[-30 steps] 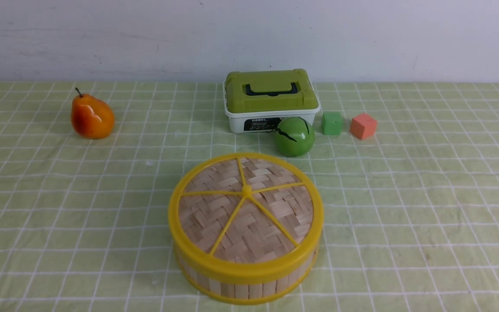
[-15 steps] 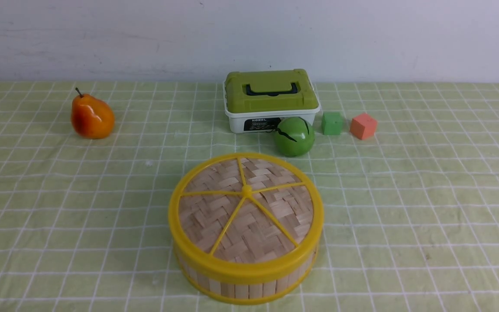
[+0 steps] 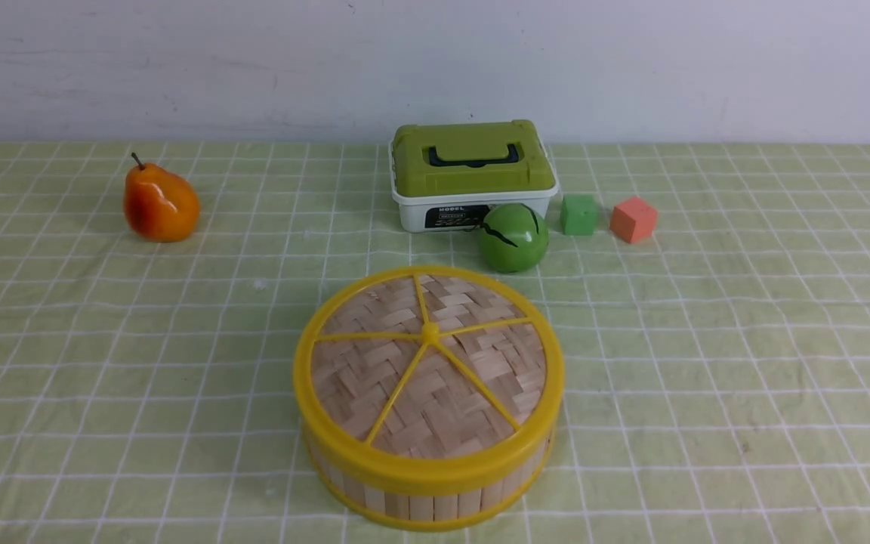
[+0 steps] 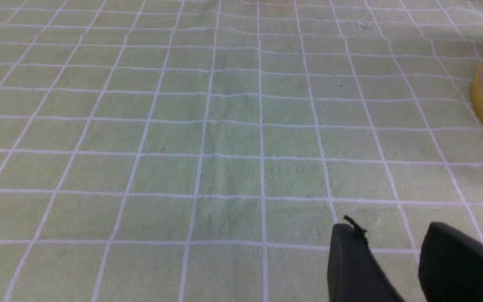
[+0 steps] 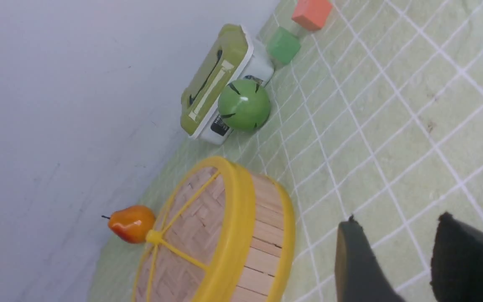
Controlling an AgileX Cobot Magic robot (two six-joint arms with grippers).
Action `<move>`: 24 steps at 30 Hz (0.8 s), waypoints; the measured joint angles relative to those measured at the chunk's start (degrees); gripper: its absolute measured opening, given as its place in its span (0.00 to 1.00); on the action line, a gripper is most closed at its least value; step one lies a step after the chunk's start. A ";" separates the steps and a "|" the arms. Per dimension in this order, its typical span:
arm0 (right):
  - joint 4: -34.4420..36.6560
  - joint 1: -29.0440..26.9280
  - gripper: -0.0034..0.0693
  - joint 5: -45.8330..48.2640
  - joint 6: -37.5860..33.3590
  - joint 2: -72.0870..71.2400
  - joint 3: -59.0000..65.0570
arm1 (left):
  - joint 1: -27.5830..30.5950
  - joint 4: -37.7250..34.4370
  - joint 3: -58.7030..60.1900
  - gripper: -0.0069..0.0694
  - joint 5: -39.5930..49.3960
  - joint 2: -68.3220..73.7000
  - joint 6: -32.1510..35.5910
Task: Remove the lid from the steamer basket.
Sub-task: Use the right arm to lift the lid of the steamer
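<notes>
The left gripper point(image 4: 389, 231) hangs well to the left of the steamer basket point(image 3: 435, 505) and touches none of it; only its two dark fingers point(image 4: 350, 264) show in the left wrist view, set apart with a clear gap and nothing between them; a small frayed tuft stands at the tip of one; the right gripper point(image 5: 397, 223) sits to the right of the basket, near it yet apart from its wall; its fingers point(image 5: 355, 264) are likewise spread, gripping nothing; the right wrist is rolled steeply to one side, so the basket appears tipped on edge in its view.
</notes>
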 joint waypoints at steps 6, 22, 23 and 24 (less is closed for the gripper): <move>-8.98 0.00 0.13 8.02 -18.03 8.92 -17.30 | 0.00 0.00 0.00 0.40 0.00 0.00 0.00; -21.22 15.08 0.05 51.11 -39.98 67.52 -79.14 | 0.00 0.18 0.00 0.40 0.00 0.00 0.00; -23.52 18.40 0.05 51.19 -38.53 69.47 -80.56 | 0.00 0.18 0.00 0.40 0.00 0.00 0.00; -26.77 21.13 0.05 51.27 -37.06 71.43 -81.90 | 0.00 0.18 0.00 0.40 0.00 0.00 0.00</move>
